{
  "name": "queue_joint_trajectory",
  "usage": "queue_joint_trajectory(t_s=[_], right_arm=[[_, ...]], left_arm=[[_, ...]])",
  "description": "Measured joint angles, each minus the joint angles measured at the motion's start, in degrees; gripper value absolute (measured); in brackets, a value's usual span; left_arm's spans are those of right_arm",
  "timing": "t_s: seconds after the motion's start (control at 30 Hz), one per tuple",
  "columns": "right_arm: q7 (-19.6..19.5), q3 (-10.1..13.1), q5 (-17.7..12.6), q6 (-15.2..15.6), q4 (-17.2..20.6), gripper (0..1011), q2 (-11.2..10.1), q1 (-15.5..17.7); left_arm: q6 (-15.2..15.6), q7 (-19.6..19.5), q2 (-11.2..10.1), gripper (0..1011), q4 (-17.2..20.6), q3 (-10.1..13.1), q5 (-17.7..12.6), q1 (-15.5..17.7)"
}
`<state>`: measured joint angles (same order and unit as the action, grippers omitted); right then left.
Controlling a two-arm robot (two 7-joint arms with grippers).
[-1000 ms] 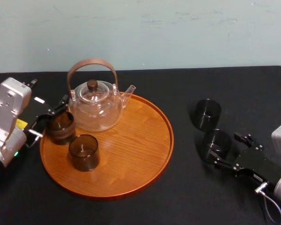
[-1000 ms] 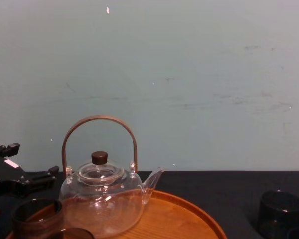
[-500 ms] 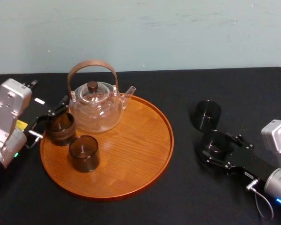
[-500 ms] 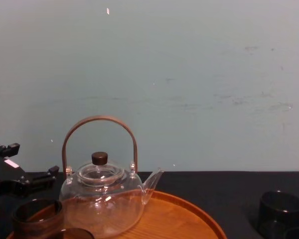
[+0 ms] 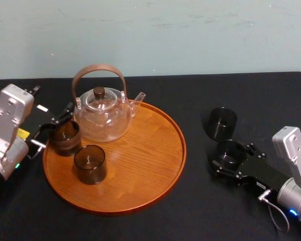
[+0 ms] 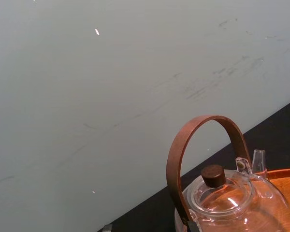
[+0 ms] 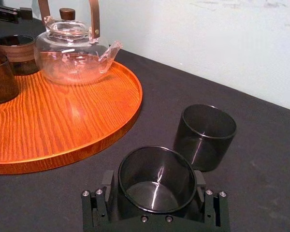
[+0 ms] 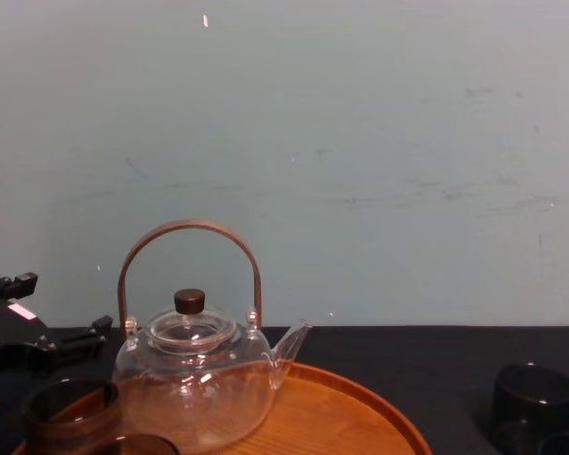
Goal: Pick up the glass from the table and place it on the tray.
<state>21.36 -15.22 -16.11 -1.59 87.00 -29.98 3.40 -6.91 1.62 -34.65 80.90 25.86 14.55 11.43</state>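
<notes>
Dark glass (image 7: 157, 180) stands on the black bench (image 5: 190, 221), off to the right of the tray (image 5: 155, 165) and not on it. The right gripper (image 5: 232, 156) is low on the bench and reaches around this glass. Its fingers (image 7: 107, 181) are spread wide, one on each side, just beside the glass walls. A second dark glass (image 5: 222, 122) stands just behind the first one, a bit farther from the robot. The big round wooden tray lies in the middle of the bench. A clear glass teapot (image 5: 103, 118) with a brown hoop handle sits at the back left of the tray. Two brown glasses stand on the tray near it, a front brown glass (image 5: 90, 163) and a left brown glass (image 5: 65, 136). The left gripper (image 5: 54, 125) rests at the tray's left rim, right by the left brown glass, and it is not holding it.
</notes>
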Motion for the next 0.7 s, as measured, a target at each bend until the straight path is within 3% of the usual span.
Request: queue_joint_trajectory(t_s=[0.7], right_arm=[[0.09,0.08,0.47,0.09,-0.21,1002,0.40,-0.19]], left_arm=[[0.00,0.00,0.00,1001,0.00,0.00,0.00,0.00]])
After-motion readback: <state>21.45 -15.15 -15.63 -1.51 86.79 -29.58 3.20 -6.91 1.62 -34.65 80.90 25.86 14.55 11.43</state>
